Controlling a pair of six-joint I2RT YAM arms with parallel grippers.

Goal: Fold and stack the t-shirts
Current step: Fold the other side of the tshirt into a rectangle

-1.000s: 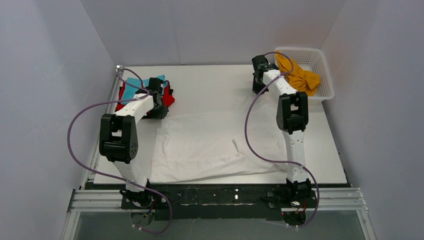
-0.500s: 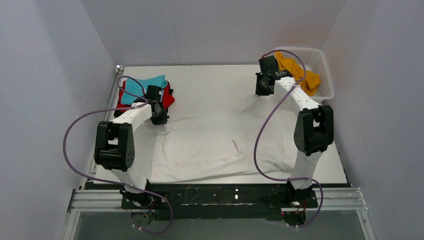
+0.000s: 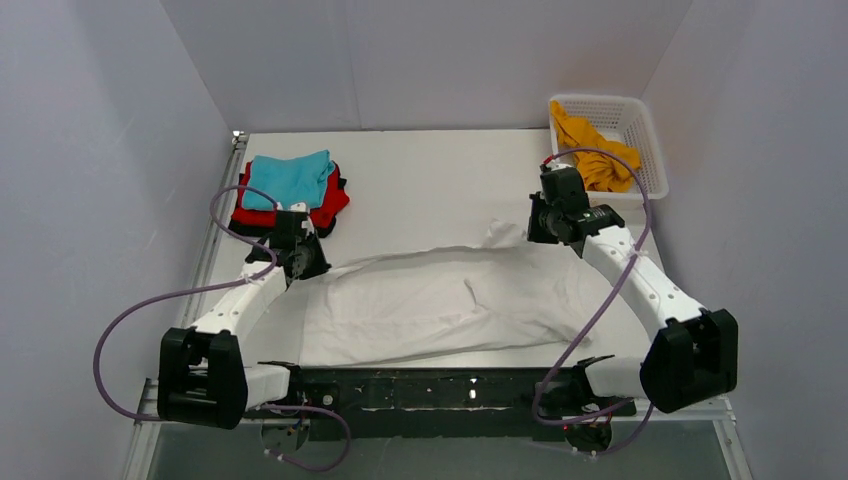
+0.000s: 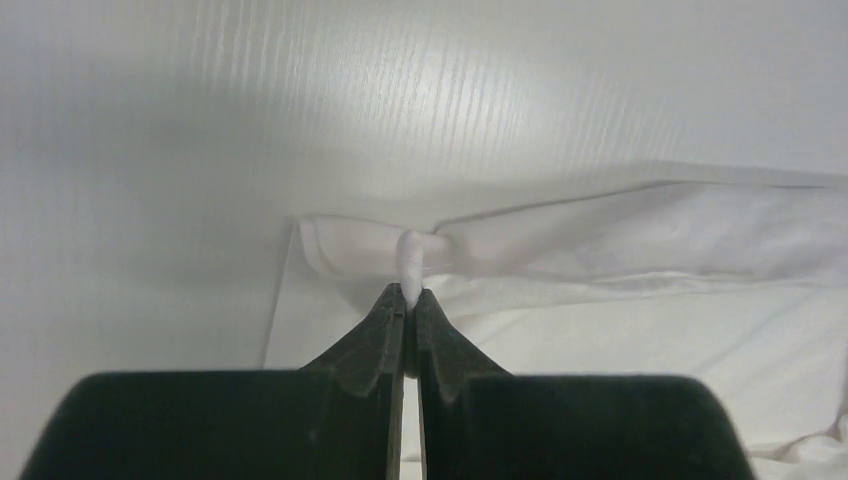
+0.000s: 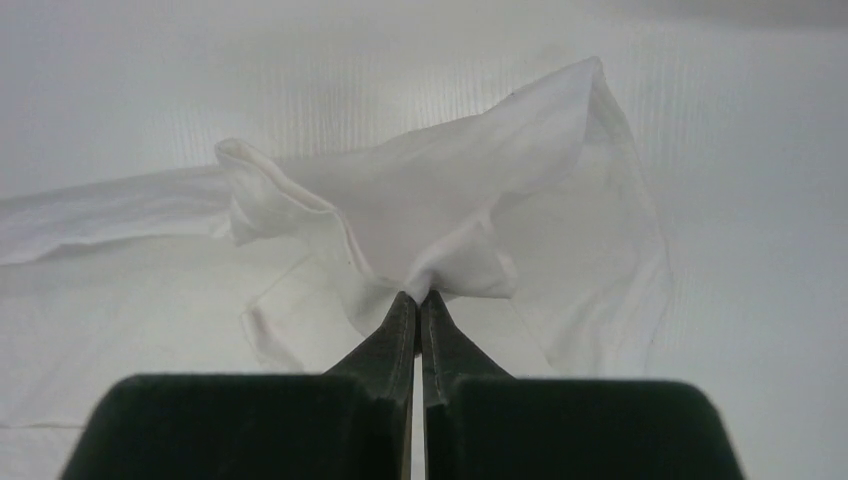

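Gripping: left claw point(image 4: 410, 297) and right claw point(image 5: 420, 296) each pinch the white t-shirt point(image 3: 440, 300).
White t-shirt: spread across the near half of the table point(image 3: 430, 170), its far edge lifted.
Left claw: clenched on a bunched fold at the far-left corner.
Right claw: clenched on a raised peak of cloth, far right.
Stack: teal t-shirt point(image 3: 290, 178) atop red t-shirt point(image 3: 336, 203), far left.
Basket point(image 3: 610, 99): holds the orange-yellow t-shirt point(image 3: 598, 158).
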